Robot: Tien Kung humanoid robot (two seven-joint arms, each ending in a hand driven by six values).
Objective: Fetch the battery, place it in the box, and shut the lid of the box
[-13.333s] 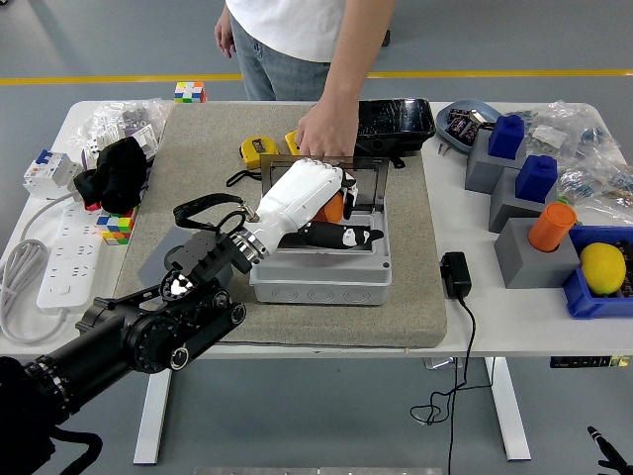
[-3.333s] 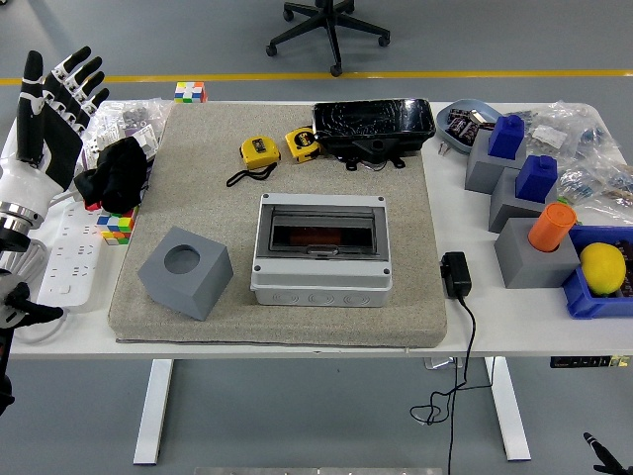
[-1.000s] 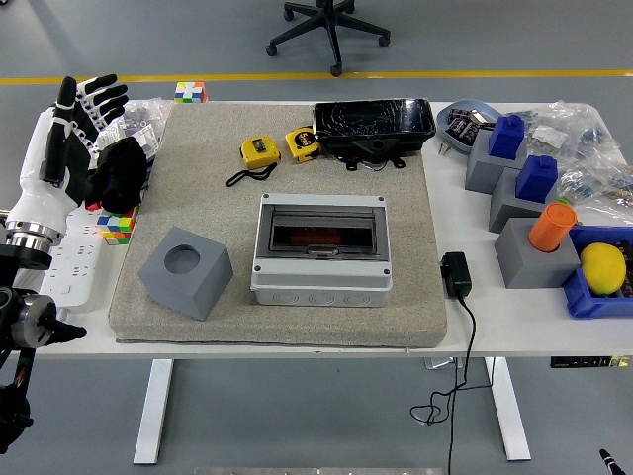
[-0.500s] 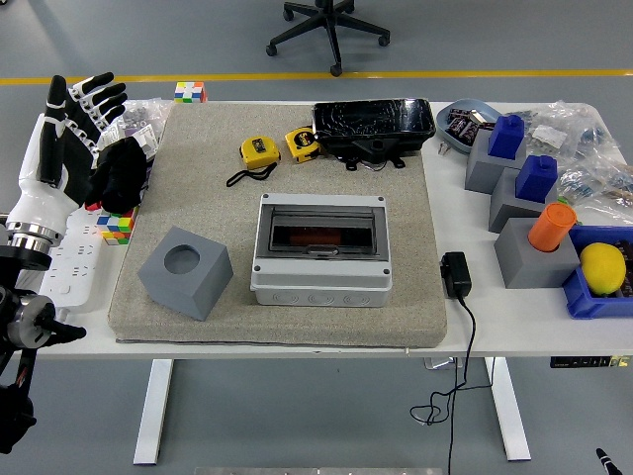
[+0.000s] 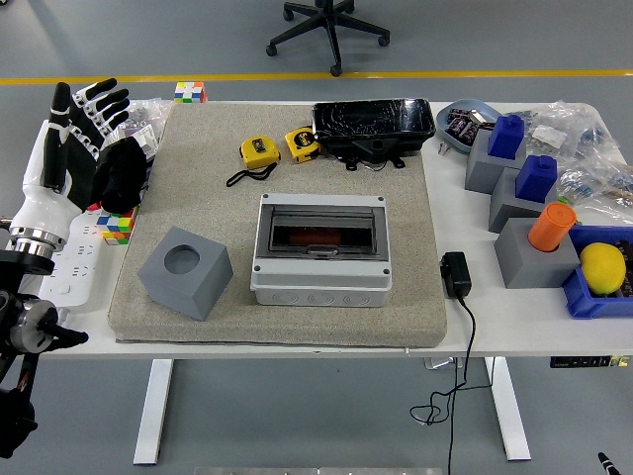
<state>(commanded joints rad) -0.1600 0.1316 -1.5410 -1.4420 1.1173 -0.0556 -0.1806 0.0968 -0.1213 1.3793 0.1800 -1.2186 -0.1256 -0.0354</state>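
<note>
Box shut, battery inside, our hand clear of the work.

At the frame's centre the grey box sits on the mat with its clear lid lying flat and closed; through it we make out an orange shape that we take to be the battery. Our left hand is raised at the left edge, fingers spread and holding nothing, well apart from the box. We see no right hand. We judge the task complete: nothing is left but to rest. A grey block stands just left of the box on the surface.
</note>
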